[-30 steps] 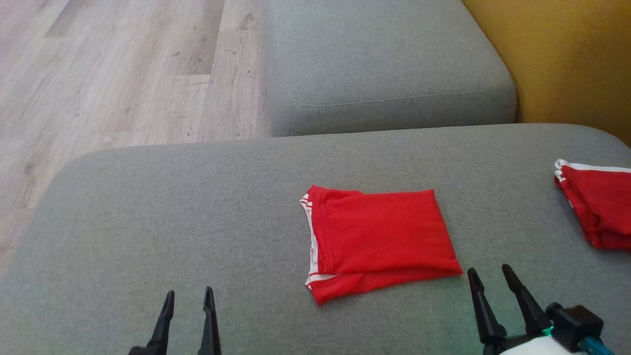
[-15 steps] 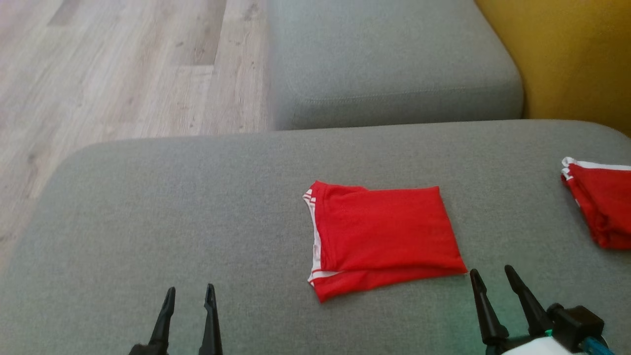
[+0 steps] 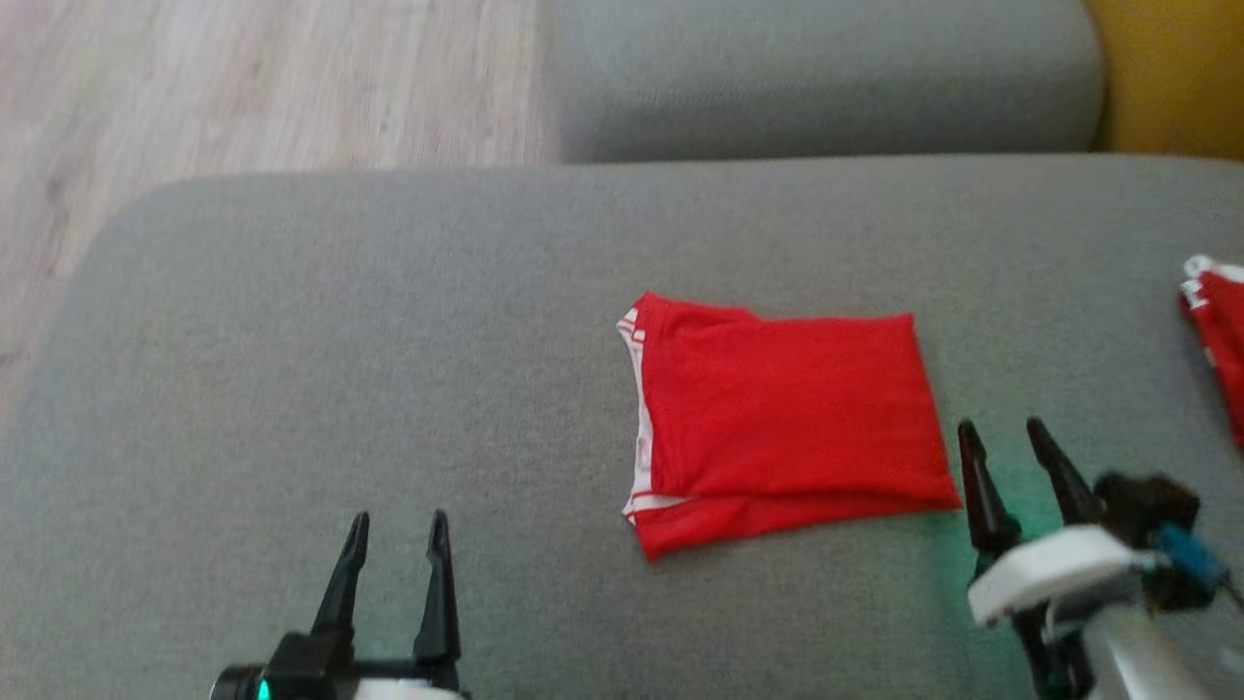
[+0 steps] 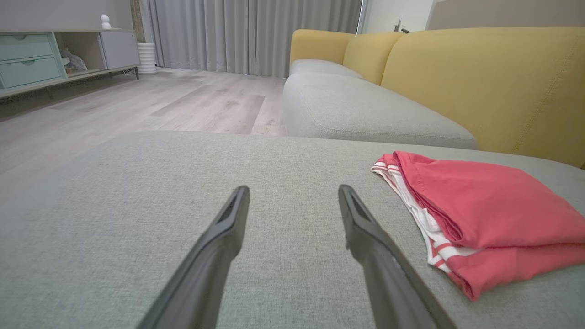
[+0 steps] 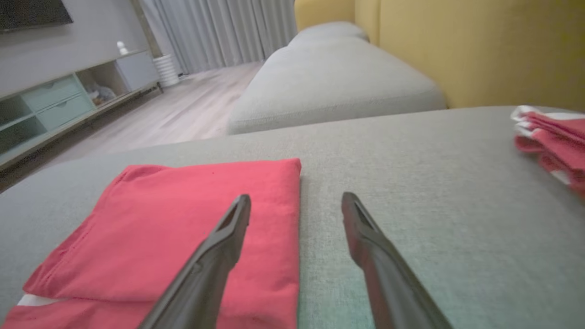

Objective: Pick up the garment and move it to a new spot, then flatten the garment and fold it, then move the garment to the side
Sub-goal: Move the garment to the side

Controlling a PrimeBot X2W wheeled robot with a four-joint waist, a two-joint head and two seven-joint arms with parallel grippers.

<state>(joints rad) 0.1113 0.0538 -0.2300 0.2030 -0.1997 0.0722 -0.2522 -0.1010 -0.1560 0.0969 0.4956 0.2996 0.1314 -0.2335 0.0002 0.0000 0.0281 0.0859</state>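
The garment (image 3: 787, 413) is red with white trim, folded into a flat rectangle on the grey cushion (image 3: 389, 340). It also lies at the right of the left wrist view (image 4: 484, 214) and at the left of the right wrist view (image 5: 183, 228). My right gripper (image 3: 1006, 428) stands open just off the garment's right edge, its left finger (image 5: 219, 246) above the red cloth and nothing held. My left gripper (image 3: 398, 520) is open over bare cushion, well to the left of the garment, and its fingers (image 4: 224, 233) hold nothing.
A second folded red-and-white garment (image 3: 1215, 331) lies at the cushion's far right edge, also in the right wrist view (image 5: 553, 141). Behind are another grey seat (image 3: 826, 78), a yellow backrest (image 4: 484, 77) and wooden floor (image 3: 262, 87) to the left.
The head camera has tilted down, so the whole picture has slid upward. Both grippers reach further up the picture, and the right one now stands beside the garment's right edge. Both stay open.
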